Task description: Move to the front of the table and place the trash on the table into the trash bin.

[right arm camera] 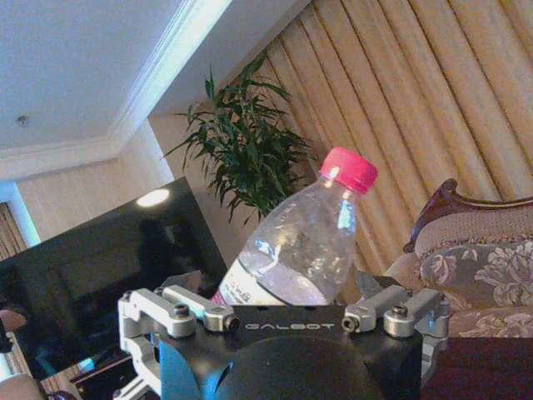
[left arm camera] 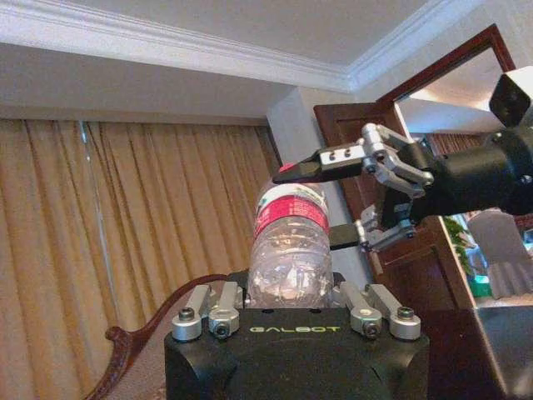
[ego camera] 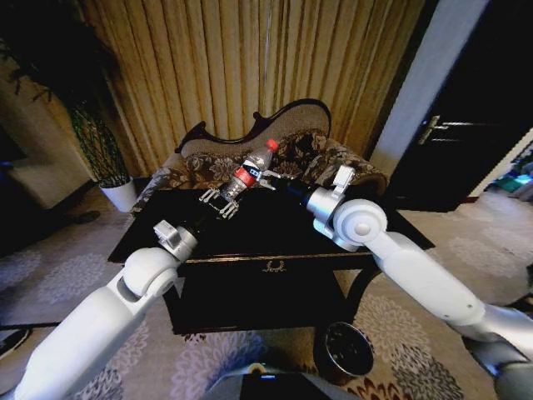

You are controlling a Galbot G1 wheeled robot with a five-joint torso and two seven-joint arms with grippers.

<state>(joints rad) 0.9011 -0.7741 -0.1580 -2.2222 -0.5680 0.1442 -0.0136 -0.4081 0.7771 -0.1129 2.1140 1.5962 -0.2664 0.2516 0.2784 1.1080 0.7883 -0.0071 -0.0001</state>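
A clear plastic bottle (ego camera: 250, 171) with a red cap and red-white label is held tilted in the air above the black table (ego camera: 275, 227), cap pointing up and away. My left gripper (ego camera: 220, 202) is shut on its lower end; in the left wrist view the bottle (left arm camera: 290, 250) rises from between that gripper's fingers. My right gripper (ego camera: 266, 177) is open around the same bottle at the label, one finger on each side, seen as the right gripper (left arm camera: 321, 207) in the left wrist view. The bottle (right arm camera: 304, 242) also stands in the right wrist view. The trash bin (ego camera: 346, 350) stands on the carpet at the table's near right.
A carved floral sofa (ego camera: 308, 148) sits behind the table before tan curtains. A white plant pot (ego camera: 122, 194) stands at the far left. A dark door (ego camera: 466, 125) is at the right. Patterned carpet surrounds the table.
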